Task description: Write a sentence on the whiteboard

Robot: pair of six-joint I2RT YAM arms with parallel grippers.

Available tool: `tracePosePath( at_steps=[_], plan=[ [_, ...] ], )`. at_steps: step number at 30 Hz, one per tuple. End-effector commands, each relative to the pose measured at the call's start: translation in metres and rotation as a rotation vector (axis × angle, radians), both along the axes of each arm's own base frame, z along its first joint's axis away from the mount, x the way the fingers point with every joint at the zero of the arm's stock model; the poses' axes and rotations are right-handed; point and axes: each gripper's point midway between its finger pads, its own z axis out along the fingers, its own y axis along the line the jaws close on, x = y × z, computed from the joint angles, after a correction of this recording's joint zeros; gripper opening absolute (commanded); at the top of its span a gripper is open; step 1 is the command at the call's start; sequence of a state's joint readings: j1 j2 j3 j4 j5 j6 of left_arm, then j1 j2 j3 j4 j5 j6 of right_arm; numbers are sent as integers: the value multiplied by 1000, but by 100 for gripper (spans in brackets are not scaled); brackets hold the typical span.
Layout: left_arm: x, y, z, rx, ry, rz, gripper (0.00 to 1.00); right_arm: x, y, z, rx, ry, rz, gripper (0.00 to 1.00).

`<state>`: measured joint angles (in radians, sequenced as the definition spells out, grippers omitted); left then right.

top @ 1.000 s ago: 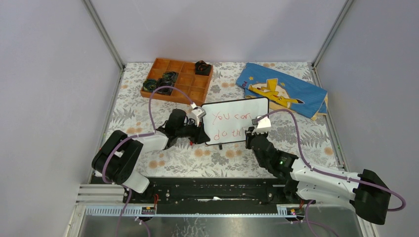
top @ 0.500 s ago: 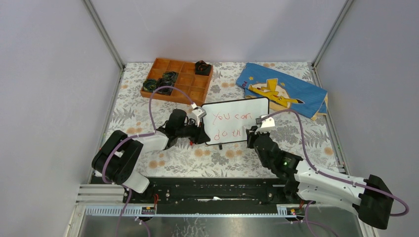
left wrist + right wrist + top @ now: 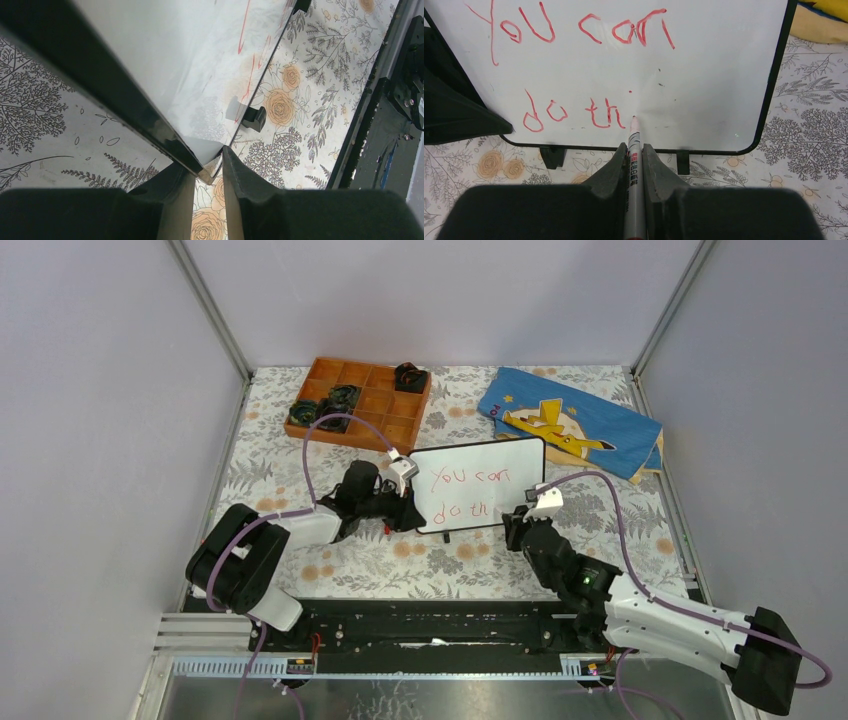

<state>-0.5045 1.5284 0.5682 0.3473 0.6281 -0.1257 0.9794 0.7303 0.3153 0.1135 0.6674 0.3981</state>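
Floral tabletop [image 3: 620,530]: left gripper [image 3: 207,167] clamps whiteboard [image 3: 704,75], right gripper [image 3: 634,148] points marker [image 3: 633,135] at sentence [image 3: 596,114].

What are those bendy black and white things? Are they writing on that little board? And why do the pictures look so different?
They are two robot arms bolted to a table with a flowery cover. One picture looks down from above. The other two come from small cameras on the arms' wrists, so you see each hand up close.

The left hand pinches a corner of the whiteboard, probably to steady it. The right hand squeezes a marker, with its tip at the board. The red words read "You can do th", so the last word is not finished yet.

Farther back lie an orange tray with some dark things in it, and a blue cloth with a yellow figure.
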Motion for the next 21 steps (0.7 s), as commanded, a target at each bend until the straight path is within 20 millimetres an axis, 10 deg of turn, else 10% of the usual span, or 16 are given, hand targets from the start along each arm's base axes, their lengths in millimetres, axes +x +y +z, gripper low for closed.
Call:
tracePosePath(
  at_steps=[1, 21],
  plan=[
    [2, -1, 0, 30, -32, -9, 31, 1, 3, 5, 49, -4, -5, 0],
    [4, 2, 0, 46, -43, 4, 35, 15, 14, 29, 78, -67, -23, 0]
  ],
)
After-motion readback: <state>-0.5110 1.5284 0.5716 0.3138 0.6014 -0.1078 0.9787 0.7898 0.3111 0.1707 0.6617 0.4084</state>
